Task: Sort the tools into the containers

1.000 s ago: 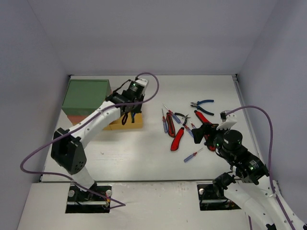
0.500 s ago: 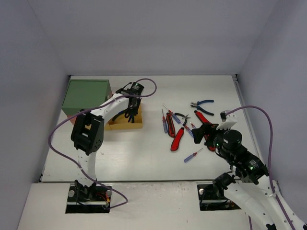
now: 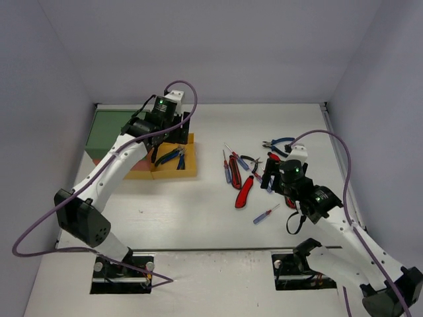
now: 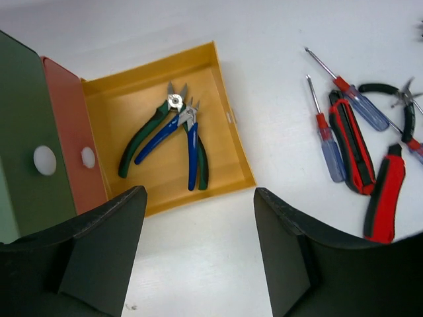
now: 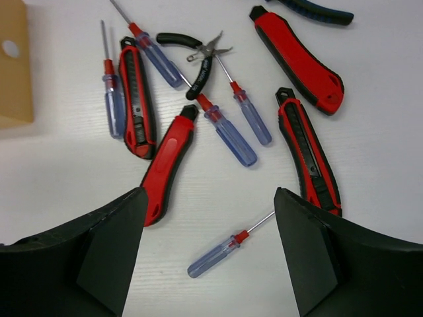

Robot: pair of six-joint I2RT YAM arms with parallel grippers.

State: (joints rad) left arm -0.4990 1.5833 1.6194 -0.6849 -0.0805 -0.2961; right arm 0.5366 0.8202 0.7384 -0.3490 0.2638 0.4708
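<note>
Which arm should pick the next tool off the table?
Right. The right gripper hangs open over the loose knives and screwdrivers; the left gripper, also open, is at the yellow drawer, away from them.

White surface with a cabinet and scattered tools.
The surface (image 3: 198, 218) carried a cabinet (image 3: 109, 129) at the far left, with its yellow drawer (image 3: 178, 173) pulled out. Right of centre lay a loose cluster of four red-and-black knives (image 5: 168, 165), several screwdrivers (image 5: 225, 132), black pliers (image 5: 198, 63) and blue pliers (image 3: 277, 142). A lone screwdriver (image 5: 221, 254) lay apart, toward the near edge.
</note>
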